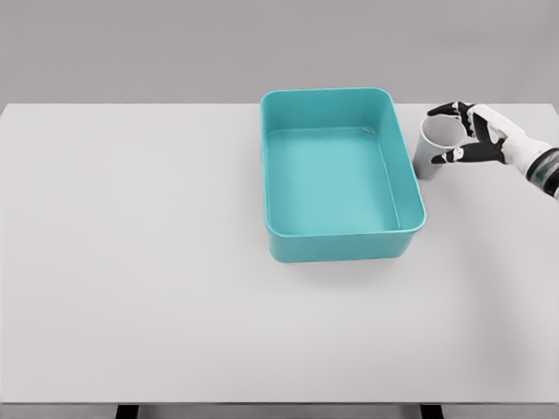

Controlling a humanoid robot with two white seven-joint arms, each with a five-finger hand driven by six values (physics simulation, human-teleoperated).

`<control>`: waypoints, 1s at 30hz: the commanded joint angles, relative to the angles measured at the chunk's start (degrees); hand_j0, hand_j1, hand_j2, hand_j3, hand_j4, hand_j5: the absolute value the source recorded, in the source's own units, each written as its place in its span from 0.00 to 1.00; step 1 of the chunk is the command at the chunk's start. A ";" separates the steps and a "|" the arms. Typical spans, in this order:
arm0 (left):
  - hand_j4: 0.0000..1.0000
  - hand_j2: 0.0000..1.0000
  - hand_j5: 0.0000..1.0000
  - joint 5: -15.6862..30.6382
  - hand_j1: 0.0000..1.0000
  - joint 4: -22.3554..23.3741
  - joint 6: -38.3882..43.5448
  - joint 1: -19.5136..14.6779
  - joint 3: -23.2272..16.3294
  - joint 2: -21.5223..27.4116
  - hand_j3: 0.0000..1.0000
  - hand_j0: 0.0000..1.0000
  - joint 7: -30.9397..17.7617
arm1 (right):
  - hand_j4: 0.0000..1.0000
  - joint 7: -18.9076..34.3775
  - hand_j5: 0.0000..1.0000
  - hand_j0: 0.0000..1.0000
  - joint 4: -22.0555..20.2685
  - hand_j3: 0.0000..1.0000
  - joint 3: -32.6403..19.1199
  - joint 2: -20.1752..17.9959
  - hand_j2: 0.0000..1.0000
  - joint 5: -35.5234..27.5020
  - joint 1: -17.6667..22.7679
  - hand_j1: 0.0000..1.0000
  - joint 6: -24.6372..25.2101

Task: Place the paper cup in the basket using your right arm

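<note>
The paper cup [437, 146] stands upright on the white surface [131, 262] at about two o'clock from the middle of the view, just beside the right wall of the teal basket [343, 240], outside it and apparently not touching it. The right hand [476, 138] comes in from three o'clock and is wrapped around the cup's upper part: dark fingertips [439, 111] show over the far rim, and the thumb presses the near side of the wall, so the hand looks clamped on the cup, though whether the base has left the surface cannot be told from this view. The left arm is nowhere in the picture. The basket is empty, open at the top, with its long axis running from six to twelve o'clock. By judgement, the cup is very light and thin-walled, so it will crush or go oval under a hard squeeze, and its smooth tapered side could slip downward through a loose hold. The rolled rim is its stiffest part, so a hold just under that rim, as here, seems the safest place. The move that remains calls for a lift above the basket wall, a short carry toward nine o'clock, and a gentle release, since so light a cup may topple or bounce.
</note>
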 commanded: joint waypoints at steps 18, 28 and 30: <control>1.00 1.00 1.00 0.00 1.00 0.01 0.00 0.00 0.04 0.00 1.00 1.00 -0.01 | 0.61 0.00 0.61 0.61 -8.48 0.61 -0.49 -3.71 0.61 -1.25 0.53 0.61 3.32; 1.00 1.00 1.00 0.00 1.00 0.01 0.00 0.00 0.04 0.00 1.00 1.00 -0.01 | 0.62 0.00 0.62 0.62 -11.99 0.62 -0.49 -5.20 0.62 -2.22 0.53 0.62 4.46; 1.00 1.00 1.00 0.00 1.00 0.01 0.00 0.00 0.04 0.00 1.00 1.00 -0.01 | 0.62 0.00 0.62 0.62 -12.17 0.62 -0.49 -5.46 0.62 -2.31 0.53 0.62 4.73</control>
